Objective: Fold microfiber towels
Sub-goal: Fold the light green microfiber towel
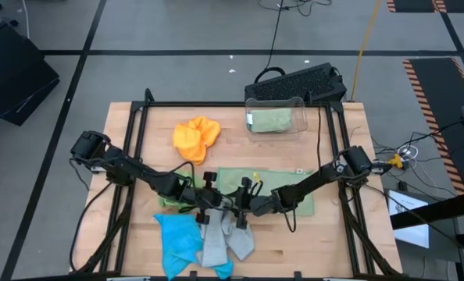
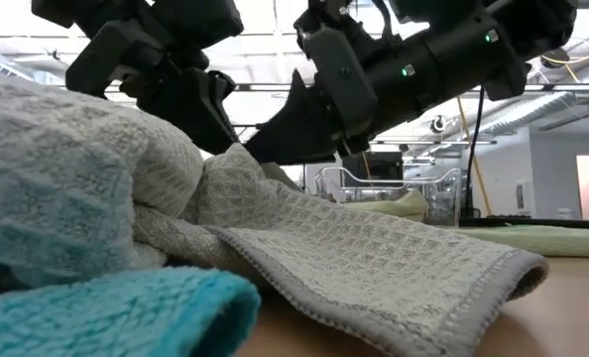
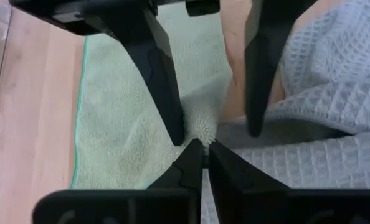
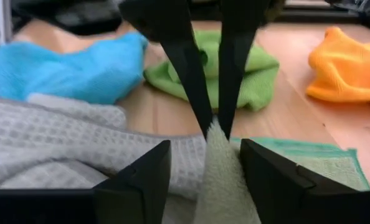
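A pale green towel lies spread across the table's middle. A grey waffle towel and a blue towel lie crumpled at the near edge. A bright green towel lies left of the middle and an orange towel farther back. My left gripper is shut on the pale green towel where it meets the grey one. My right gripper is open, with a finger on either side of the cloth raised under the left fingertips. I cannot tell whether it touches. My left gripper pinches a small peak of the pale green towel, at its near left part, between its fingertips. The fingers slant down from the table's left. The cloth rises to a ridge under them while the rest lies flat on the table. One layer or several, I cannot tell.
A clear plastic bin with a pale green cloth inside stands at the table's far side, with a black keyboard behind it. Black frame rails run along the table's sides. Bare wood shows at the near right.
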